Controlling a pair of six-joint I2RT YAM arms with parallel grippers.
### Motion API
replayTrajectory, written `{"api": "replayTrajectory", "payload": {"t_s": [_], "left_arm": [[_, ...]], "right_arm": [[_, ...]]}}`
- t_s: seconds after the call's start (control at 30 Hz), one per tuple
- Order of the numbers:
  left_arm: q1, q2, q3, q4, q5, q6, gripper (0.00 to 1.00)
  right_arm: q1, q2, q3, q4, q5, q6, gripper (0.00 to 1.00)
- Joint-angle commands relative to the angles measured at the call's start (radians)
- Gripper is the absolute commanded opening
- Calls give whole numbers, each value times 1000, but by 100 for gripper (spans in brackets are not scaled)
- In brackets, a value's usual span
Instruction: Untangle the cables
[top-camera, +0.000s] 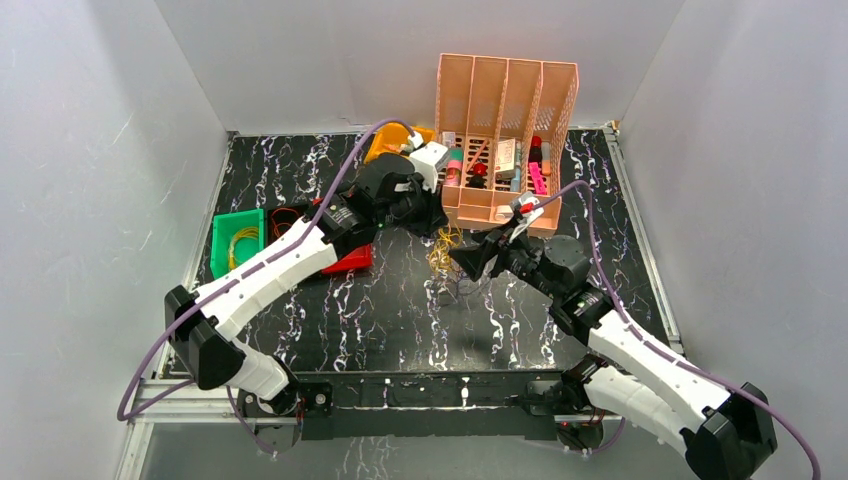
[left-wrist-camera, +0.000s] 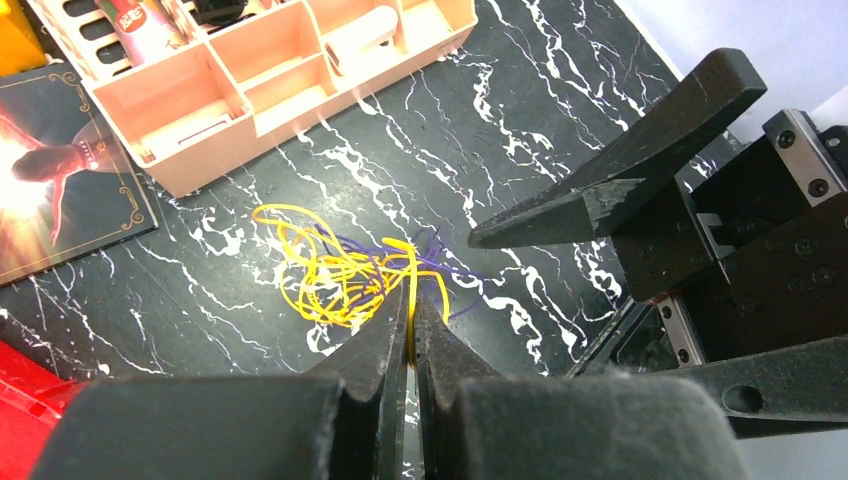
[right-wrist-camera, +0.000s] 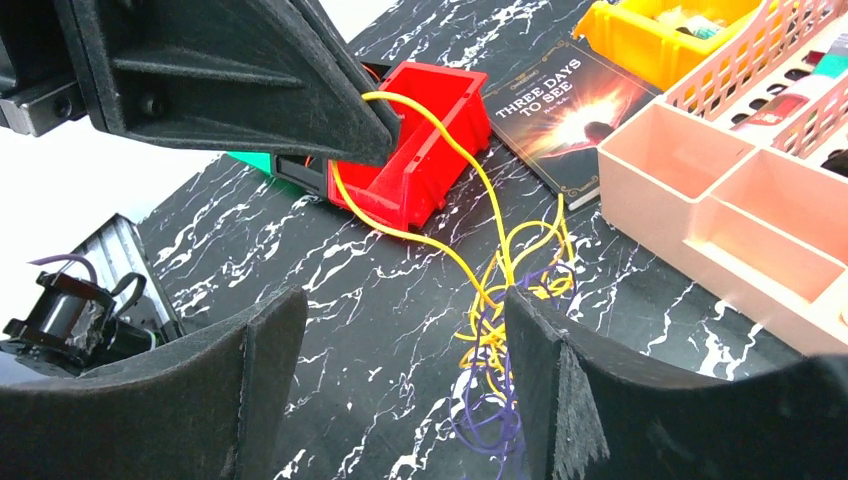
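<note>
Cables (left-wrist-camera: 335, 275): one yellow-and-purple tangle, hanging from the left jaws above the counter (top-camera: 380, 310) mid-field, just in front of the pink organiser (top-camera: 505, 110). Yellow loops and purple strands are still interlaced; neither colour lies free of the other.

Left tool (left-wrist-camera: 411, 318): jaws pinched tight on a yellow strand (right-wrist-camera: 430, 108), which arcs up from the tangle to it.
Right tool (right-wrist-camera: 400, 300): jaws stand wide with nothing gripped, high above the counter, by the tangle.

Progress, my reading: partway. A yellow coil (top-camera: 243, 243) sits in the green bin (top-camera: 220, 255), so one bundle looks sorted. Thin orange loops (top-camera: 285, 222) show just beside the green bin, toward the red bin (right-wrist-camera: 425, 150); whether they lie inside it I cannot tell, the left arm covers that spot. Left to do: draw yellow out of purple, then put each away.

Other containers: the organiser holds bottles and small items in its slots. The yellow bin (right-wrist-camera: 620, 38) holds small oddments, too blurred to name. A book (right-wrist-camera: 560, 115) lies flat beside the red bin
</note>
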Motion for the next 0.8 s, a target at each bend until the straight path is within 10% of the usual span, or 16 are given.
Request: {"api": "replayTrajectory", "payload": {"t_s": [0.0,0.43,0.77], "left_arm": [[-13,-27,35,-51,35,12,0],[-38,-22,94,-59,129,-6,0],[-39,-61,199,-137,-22,35,0]], "right_arm": [[0,10,10,114,-40,-57,80],[-1,152,6,187,76,-75,77],[-2,311,9,208,144,75,55]]}}
